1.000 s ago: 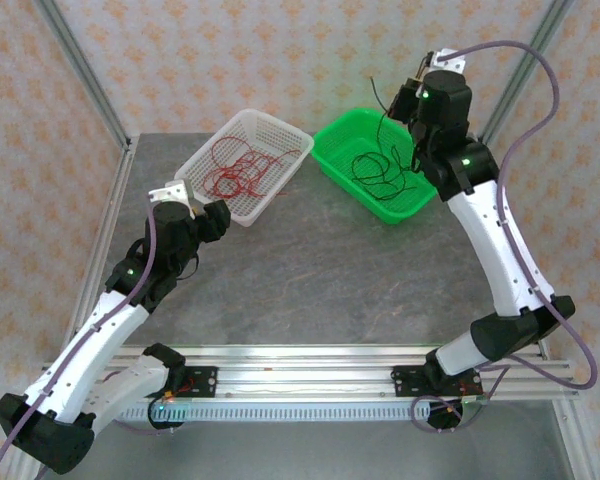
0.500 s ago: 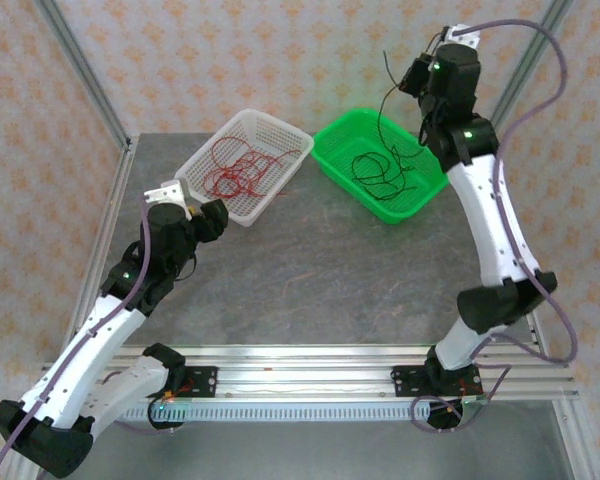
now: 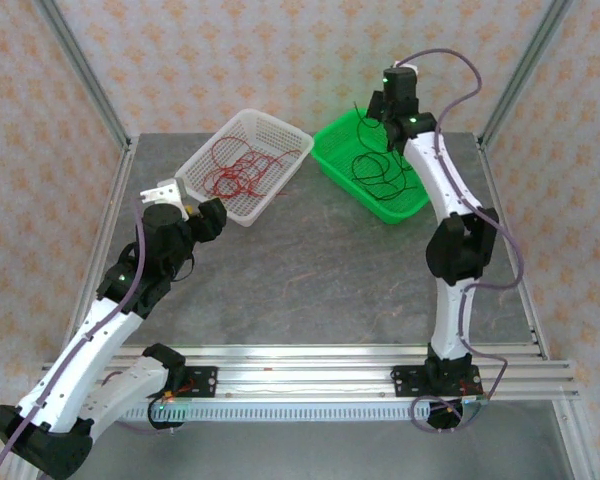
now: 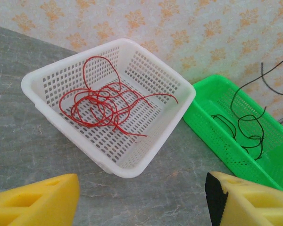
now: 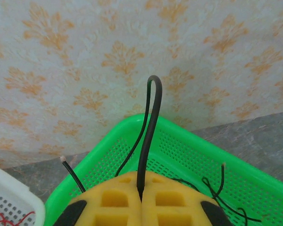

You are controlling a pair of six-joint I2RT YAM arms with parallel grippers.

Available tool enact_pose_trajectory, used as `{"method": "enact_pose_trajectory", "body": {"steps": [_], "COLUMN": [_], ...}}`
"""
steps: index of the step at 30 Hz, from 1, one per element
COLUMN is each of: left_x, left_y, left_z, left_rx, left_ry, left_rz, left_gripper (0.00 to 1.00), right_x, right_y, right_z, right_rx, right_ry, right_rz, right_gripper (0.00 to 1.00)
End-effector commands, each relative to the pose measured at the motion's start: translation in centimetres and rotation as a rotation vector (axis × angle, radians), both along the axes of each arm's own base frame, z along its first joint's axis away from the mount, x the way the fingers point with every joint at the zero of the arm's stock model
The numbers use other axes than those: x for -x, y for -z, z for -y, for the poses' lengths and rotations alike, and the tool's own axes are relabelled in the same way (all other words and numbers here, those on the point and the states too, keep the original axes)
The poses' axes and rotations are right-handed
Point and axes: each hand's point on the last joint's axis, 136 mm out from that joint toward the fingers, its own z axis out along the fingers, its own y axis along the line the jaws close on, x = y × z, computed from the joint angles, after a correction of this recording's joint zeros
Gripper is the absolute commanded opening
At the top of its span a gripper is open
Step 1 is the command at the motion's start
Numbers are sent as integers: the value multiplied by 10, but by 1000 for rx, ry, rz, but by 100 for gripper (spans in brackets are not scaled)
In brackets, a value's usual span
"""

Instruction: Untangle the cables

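The red cables (image 3: 238, 170) lie curled together in a white basket (image 3: 205, 155); the left wrist view has them (image 4: 104, 101) just ahead. My left gripper (image 3: 192, 203) hovers over the table short of that basket's near corner (image 4: 132, 172). It (image 4: 141, 197) is open, with nothing between its yellow fingers. The black cables (image 3: 378, 168) lie looped in a green basket (image 3: 340, 135). My right gripper (image 3: 380, 108) is high over this basket's far corner. It (image 5: 141, 195) is shut on one black cable (image 5: 148, 132), which arches up and drops back into the green basket (image 5: 132, 122).
The two baskets stand side by side at the back of the grey table (image 3: 310, 270), against the patterned wall. Metal frame posts (image 3: 85, 75) rise at the back corners. An aluminium rail (image 3: 310, 375) runs along the near edge.
My right arm has stretched out and swung left, carrying the black cable from the green basket's right side to over its far corner. The left arm has barely moved.
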Motion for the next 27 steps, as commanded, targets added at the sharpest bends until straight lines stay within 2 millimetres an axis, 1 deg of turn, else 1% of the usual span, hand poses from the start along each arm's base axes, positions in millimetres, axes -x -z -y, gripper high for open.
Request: {"method": "enact_pose_trajectory", "body": {"steps": [1, 5, 7, 8, 11, 16, 21, 24, 27], "left_x": [5, 6, 7, 7, 8, 7, 6, 7, 7], "left_y": [-15, -17, -17, -16, -17, -15, -13, -13, -12], "left_z": [-4, -5, -5, -5, -5, -3, -1, 0, -1], "left_rx": [9, 8, 7, 7, 7, 17, 28, 31, 30], "left_ry": [-15, -20, -20, -20, -20, -9, -4, -1, -2], "left_rz": [24, 26, 26, 25, 25, 23, 21, 22, 20], "left_gripper": [72, 72, 72, 72, 72, 72, 72, 72, 72], "right_x": [-13, -18, -16, -15, -7, 11, 29, 34, 36], "right_y": [9, 46, 70, 79, 107, 141, 171, 180, 181], "right_z": [-1, -2, 2, 3, 10, 24, 37, 42, 44], "right_rx": [-3, 10, 25, 33, 53, 71, 64, 56, 59], "right_ry": [0, 8, 17, 21, 33, 59, 88, 100, 108], "right_rz": [-4, -66, -111, -126, -175, -241, -299, -318, -324], "right_gripper": [0, 0, 0, 0, 0, 0, 0, 0, 0]}}
